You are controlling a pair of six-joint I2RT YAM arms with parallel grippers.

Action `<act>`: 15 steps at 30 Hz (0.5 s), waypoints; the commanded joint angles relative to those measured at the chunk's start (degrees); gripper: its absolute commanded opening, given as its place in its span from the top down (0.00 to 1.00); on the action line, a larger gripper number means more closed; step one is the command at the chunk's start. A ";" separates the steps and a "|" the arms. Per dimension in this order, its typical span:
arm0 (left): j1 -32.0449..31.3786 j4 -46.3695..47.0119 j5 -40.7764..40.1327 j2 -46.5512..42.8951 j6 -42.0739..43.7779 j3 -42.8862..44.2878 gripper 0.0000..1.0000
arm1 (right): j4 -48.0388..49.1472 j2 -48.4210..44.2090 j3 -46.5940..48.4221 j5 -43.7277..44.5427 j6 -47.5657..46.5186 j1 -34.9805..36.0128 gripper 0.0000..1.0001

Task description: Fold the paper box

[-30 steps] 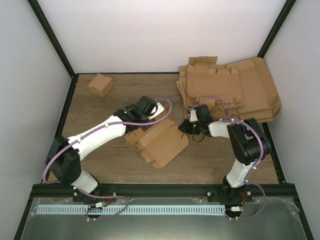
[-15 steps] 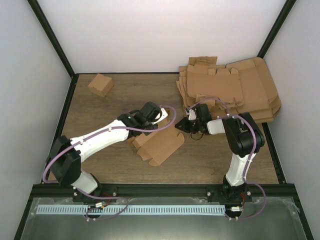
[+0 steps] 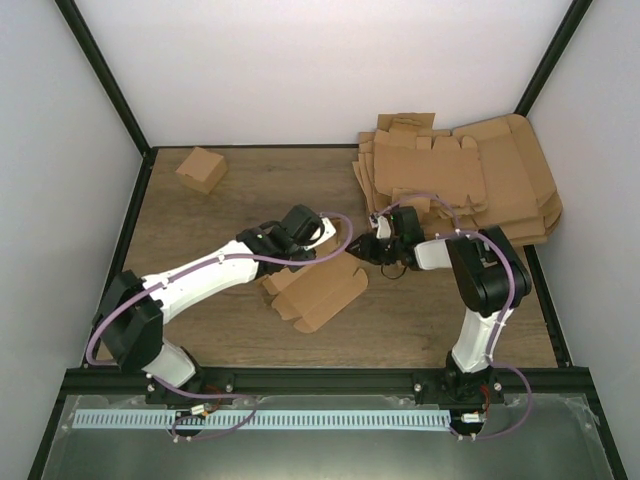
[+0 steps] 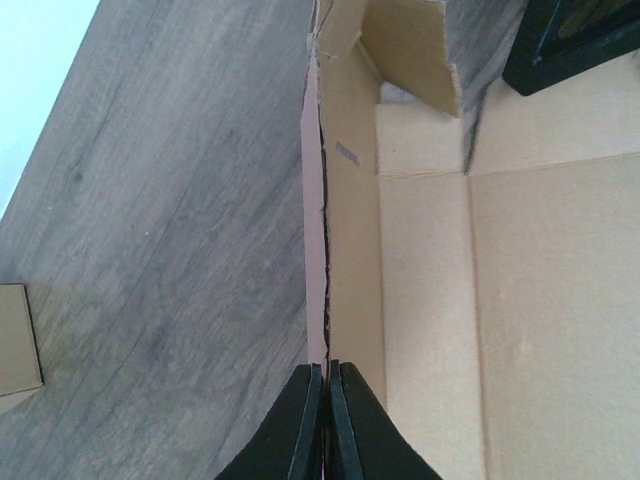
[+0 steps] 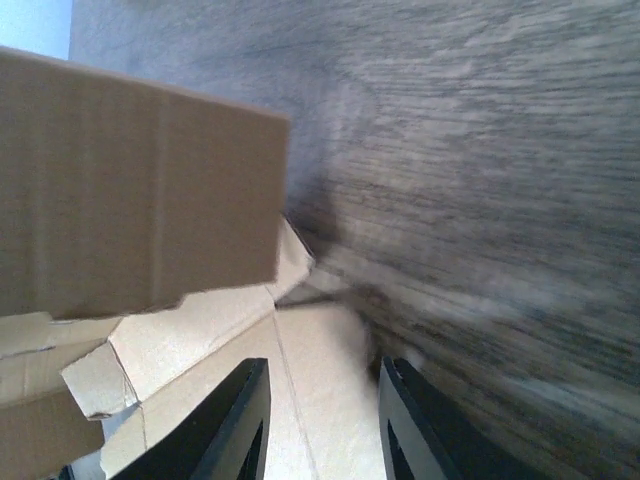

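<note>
Paper box (image 3: 318, 285) lies mid-table, partly folded. Its long axis runs near-left to far-right, as I judge it. My left gripper (image 4: 326, 372) is clamped on its raised side wall. My right gripper (image 5: 323, 380), fingers apart and holding nothing, hovers at the box's far-right end, just above a loose corner flap (image 5: 100, 385). Only the left wrist view shows the pinch, and only the right wrist view shows the flap.

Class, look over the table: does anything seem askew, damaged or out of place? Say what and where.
The stack of cardboard blanks in the far right corner is askew: its sheets are fanned at differing angles, edges misaligned rather than squared up.
</note>
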 commanded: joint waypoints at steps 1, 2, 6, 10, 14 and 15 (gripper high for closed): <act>-0.32 -0.31 -0.33 2.34 -0.28 0.70 0.96 | 0.67 -2.34 -1.78 1.51 -2.21 0.37 0.67; -0.28 -0.43 -0.41 2.56 -0.44 0.71 0.96 | 0.85 -1.82 -1.86 1.45 -1.35 0.38 0.67; -0.44 -0.63 -0.38 3.40 -0.95 0.86 0.96 | 3.02 0.98 -1.66 -0.41 3.56 0.34 0.77; -1.50 -1.35 -2.17 4.59 -1.54 1.20 0.96 | 5.48 1.86 -1.95 -0.60 5.96 0.49 0.76; -2.02 -1.26 -3.41 4.70 -1.54 1.21 0.96 | 4.29 1.67 -1.58 0.57 2.53 0.48 0.73; -2.01 -1.23 -3.65 4.64 -1.59 1.22 0.96 | 4.64 1.50 -1.76 -0.18 1.45 0.43 0.73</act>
